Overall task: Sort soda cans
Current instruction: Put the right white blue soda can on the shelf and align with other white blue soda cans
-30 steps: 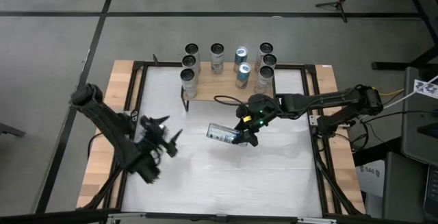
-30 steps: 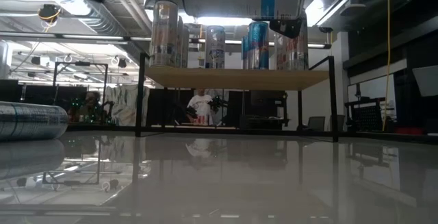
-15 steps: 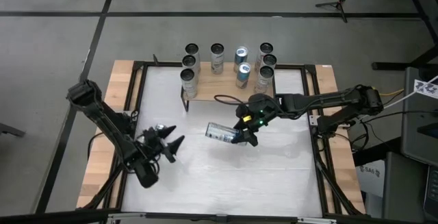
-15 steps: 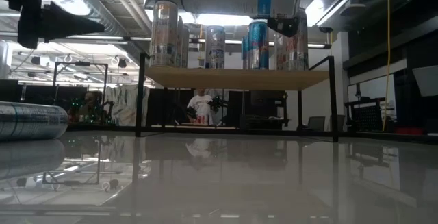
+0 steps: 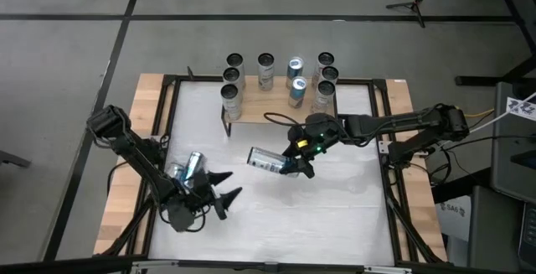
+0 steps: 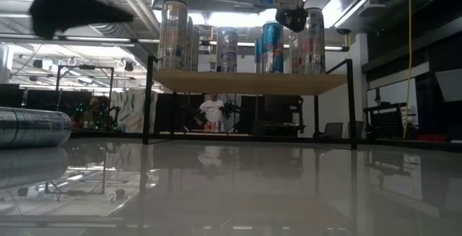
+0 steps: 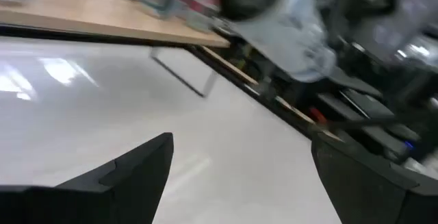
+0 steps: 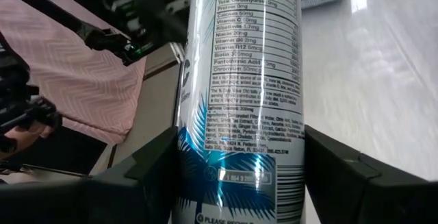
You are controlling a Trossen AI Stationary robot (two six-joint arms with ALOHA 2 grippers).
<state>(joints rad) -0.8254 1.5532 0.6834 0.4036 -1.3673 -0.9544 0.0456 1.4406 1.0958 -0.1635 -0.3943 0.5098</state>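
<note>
The white table (image 5: 335, 224) fills the middle of the high view, framed by black rails and wooden side boards. At its far edge stands a wooden shelf (image 5: 272, 106) on black legs, and on it nine upright soda cans (image 5: 265, 70) stand in loose clusters: three toward the left arm's side, a plain one and two with blue labels in the middle and three on the right arm's side; the low view shows them in a row on the raised board (image 6: 249, 82). The right arm reaches in from the table's right rail, and the right gripper (image 5: 293, 162) hangs over the middle of the table, just in front of the shelf, its fingers clamped either side of a held can (image 5: 266, 160) that lies on its side in the air, silver with blue markings; the right wrist view shows its nutrition label (image 8: 256, 29) between the two dark fingers (image 8: 137, 172). The left arm comes from the left rail, and the left gripper (image 5: 224, 199) sits over the near left part of the table, its fingers spread wide with nothing between them. Just beside that arm's wrist a lying can (image 5: 189, 165) rests on the table top, also seen at the left edge of the low view (image 6: 32, 126)
</note>
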